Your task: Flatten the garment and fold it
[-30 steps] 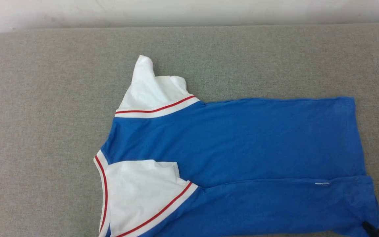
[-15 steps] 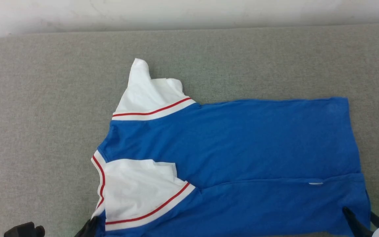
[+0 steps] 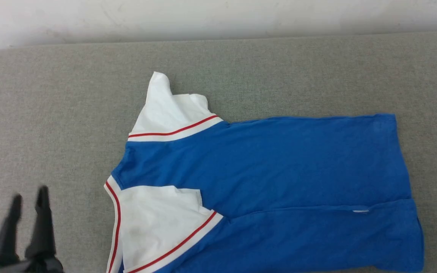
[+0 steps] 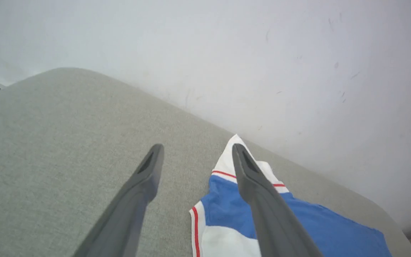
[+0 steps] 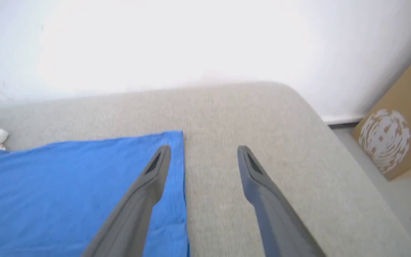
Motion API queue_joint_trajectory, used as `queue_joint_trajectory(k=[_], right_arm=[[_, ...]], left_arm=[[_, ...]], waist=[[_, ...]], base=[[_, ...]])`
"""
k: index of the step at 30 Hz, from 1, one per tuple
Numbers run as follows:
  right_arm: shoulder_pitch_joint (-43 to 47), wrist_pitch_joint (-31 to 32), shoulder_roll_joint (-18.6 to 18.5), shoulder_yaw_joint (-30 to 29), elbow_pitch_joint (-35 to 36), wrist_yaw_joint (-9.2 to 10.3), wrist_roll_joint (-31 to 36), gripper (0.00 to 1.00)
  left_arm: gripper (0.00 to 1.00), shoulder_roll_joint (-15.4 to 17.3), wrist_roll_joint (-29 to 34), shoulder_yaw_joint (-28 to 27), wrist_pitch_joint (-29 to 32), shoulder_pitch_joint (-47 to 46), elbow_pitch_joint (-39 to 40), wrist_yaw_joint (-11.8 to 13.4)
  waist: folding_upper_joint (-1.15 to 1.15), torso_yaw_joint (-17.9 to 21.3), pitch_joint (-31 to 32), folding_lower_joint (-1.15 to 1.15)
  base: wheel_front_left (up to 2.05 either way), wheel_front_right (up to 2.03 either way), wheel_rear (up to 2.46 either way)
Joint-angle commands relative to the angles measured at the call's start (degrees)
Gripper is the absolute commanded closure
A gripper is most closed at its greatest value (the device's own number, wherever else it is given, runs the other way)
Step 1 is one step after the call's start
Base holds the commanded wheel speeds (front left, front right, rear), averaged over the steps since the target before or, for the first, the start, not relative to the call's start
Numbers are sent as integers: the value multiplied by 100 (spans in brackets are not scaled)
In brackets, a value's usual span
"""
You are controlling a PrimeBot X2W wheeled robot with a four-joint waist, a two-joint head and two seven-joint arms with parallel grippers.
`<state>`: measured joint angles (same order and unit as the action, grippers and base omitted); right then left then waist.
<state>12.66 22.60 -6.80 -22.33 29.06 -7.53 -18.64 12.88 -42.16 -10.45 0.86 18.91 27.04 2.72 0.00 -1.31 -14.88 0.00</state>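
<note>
The garment [image 3: 271, 170] is lying on the cushion [image 3: 298, 68], neck pointing left, hem right; the left gripper [image 3: 29, 193] is hovering left of it.

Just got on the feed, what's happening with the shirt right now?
The blue garment lies on the grey padded surface, its near long side apparently folded over the body with the near sleeve on top. The far sleeve sticks out, unfolded. Both grippers are open and empty: the left gripper is off to the collar side, clear of the cloth, and the right gripper is by the hem edge. The next fold hasn't started.
</note>
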Motion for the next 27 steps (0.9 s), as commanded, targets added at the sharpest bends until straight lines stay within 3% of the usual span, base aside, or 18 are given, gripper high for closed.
queue_joint_trajectory(k=[1,6,10,17,21,27], right_arm=[[-140,-185,55,-8,59,4,143,0],[-428,-1267,285,135,40,4,794,0],[-528,-1614,367,350,-123,4,959,0],[-890,-1758,389,631,-212,4,1001,0],[-1096,-1827,390,716,-269,4,991,0],[-1460,-1971,391,897,-371,4,1071,0]], left_arm=[[0,-55,169,-16,-181,-179,33,20],[0,-126,1209,288,-1064,-788,-135,117],[0,113,1804,711,-999,-1592,-472,88],[0,924,2178,1289,275,-3908,-904,-361],[0,1120,1794,1563,1178,-5272,-1368,-692],[0,1376,1254,2079,2408,-6504,-2148,-928]], waist=[[0,3,-12,0],[0,30,-123,0],[0,61,-355,0],[0,129,-1112,0],[0,161,-1532,0],[0,316,-2016,0]], base=[[0,0,0],[0,0,0],[0,0,0],[0,0,0],[0,0,0],[0,0,0]])
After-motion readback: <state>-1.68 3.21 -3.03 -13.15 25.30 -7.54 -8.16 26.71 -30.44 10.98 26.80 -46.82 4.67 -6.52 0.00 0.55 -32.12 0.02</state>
